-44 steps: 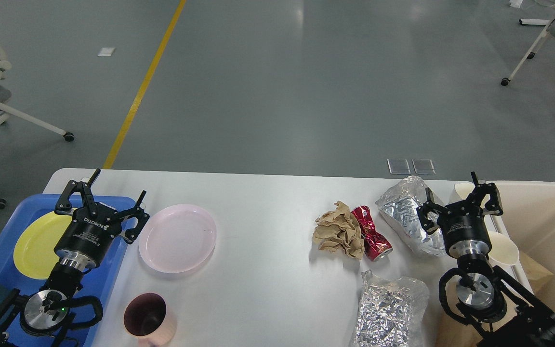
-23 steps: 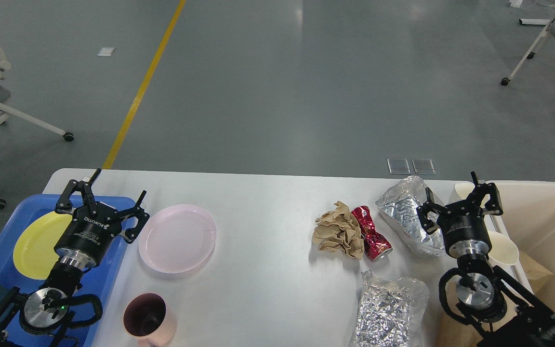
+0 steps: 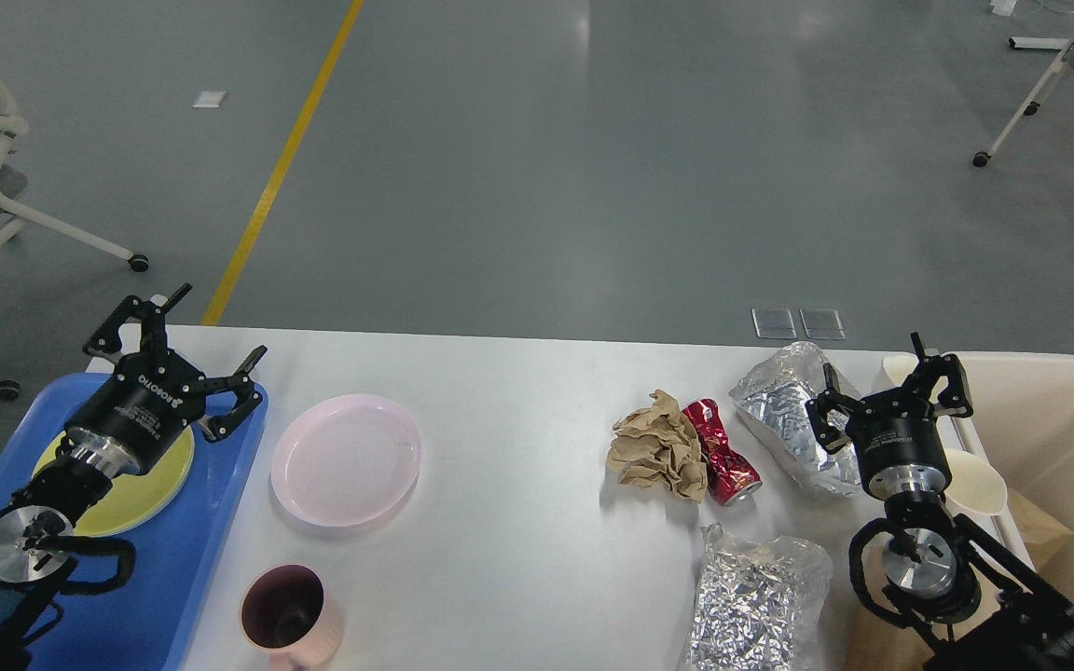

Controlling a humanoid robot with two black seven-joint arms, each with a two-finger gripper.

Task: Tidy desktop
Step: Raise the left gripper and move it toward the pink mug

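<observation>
The white desktop [image 3: 518, 391] spans the view. On it lie a pink plate [image 3: 346, 458], a pink cup [image 3: 290, 615] at the front, crumpled brown paper [image 3: 656, 447], a crushed red can [image 3: 722, 453] and two foil wads, one at the back right [image 3: 784, 410] and one at the front [image 3: 756, 601]. My left gripper [image 3: 206, 347] is open and empty above the far end of the blue tray [image 3: 183, 559], left of the pink plate. My right gripper [image 3: 884, 377] is open and empty beside the back foil wad.
A yellow plate [image 3: 141, 489] lies in the blue tray, partly under my left arm. A cream bin [image 3: 1050, 438] stands at the right edge with a cream cup [image 3: 975, 480] at its rim. Office chairs stand on the floor at the left and far right.
</observation>
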